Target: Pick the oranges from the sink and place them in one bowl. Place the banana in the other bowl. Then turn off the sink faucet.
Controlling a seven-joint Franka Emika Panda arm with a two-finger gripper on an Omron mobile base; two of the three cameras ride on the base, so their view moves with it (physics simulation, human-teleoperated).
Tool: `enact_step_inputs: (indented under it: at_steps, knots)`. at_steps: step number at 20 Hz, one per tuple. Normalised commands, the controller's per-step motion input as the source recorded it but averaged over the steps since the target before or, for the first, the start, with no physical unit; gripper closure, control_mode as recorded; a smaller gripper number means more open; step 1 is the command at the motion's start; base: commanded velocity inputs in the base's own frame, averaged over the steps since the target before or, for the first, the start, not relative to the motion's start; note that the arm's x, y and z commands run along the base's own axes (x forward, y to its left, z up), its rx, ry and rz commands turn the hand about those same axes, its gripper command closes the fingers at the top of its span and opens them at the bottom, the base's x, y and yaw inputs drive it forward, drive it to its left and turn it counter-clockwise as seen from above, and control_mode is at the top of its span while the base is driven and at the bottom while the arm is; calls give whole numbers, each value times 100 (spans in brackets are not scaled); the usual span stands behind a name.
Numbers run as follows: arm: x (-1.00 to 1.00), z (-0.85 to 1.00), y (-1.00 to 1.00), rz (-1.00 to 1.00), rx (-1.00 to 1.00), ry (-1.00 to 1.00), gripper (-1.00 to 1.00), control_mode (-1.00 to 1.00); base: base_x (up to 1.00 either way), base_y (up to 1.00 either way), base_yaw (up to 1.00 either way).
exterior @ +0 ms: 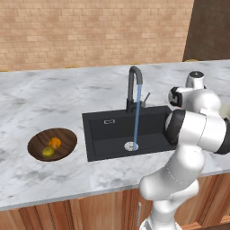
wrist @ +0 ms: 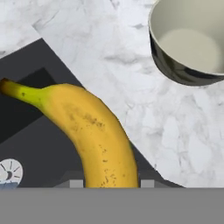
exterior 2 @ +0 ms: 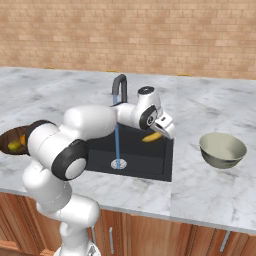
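While the pincer (exterior 2: 159, 134) grips the banana (wrist: 94, 135), the fruit curves ahead-left from its jaws | grey-beige bowl (wrist: 192, 43) ahead-right, rim cut off | fingertips hidden behind fruit.

bare marble counter (exterior 2: 192, 150) before pale bowl (exterior 2: 223, 149)
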Motion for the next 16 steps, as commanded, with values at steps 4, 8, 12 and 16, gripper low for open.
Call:
enact_step_inputs:
  at_steps: [4,8,12,16]
  knots:
    - [0,2,-29,-3,0,0,100,-100,0,0,0]
    - [0,2,-26,-1,0,0,100,-100,0,0,0]
    - [0,1,-23,0,0,0,100,-100,0,0,0]
    - [1,0,-31,0,0,0,100,-100,0,0,0]
